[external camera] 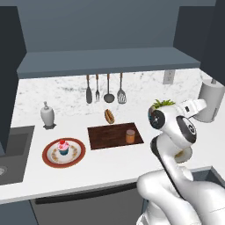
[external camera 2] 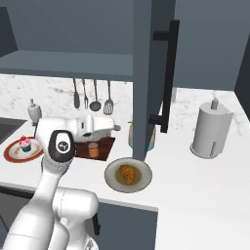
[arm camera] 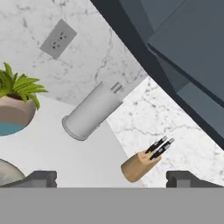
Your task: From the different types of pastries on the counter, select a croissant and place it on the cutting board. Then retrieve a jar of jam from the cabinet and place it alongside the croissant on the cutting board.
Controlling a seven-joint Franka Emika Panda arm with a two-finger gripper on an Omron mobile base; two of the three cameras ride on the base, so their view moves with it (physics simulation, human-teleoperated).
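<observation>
The orange jar of jam (external camera: 130,136) (external camera 2: 93,149) stands upright on the right end of the dark brown cutting board (external camera: 110,137) (external camera 2: 108,143). The golden croissant (external camera 2: 128,174) lies on a round grey-brown plate (external camera 2: 111,179) near the counter's front edge, right of the board. My gripper (arm camera: 111,178) (external camera 2: 115,128) hangs above the counter between board and plant, pointing toward the back right corner. It is open, its fingertips (arm camera: 41,178) far apart with nothing between them. The reddish-brown bun (external camera: 109,116) lies behind the board. The pink cupcake (external camera: 63,147) (external camera 2: 25,144) sits on a red-rimmed plate.
The open cabinet door (external camera 2: 151,73) juts out over the counter just right of my hand. A potted plant (arm camera: 15,100) (external camera: 163,104), a paper towel roll (arm camera: 89,113) (external camera 2: 211,129) and a knife block (arm camera: 142,164) stand ahead. Utensils (external camera: 105,90) hang on the backsplash, and a white dispenser (external camera: 47,115) stands left.
</observation>
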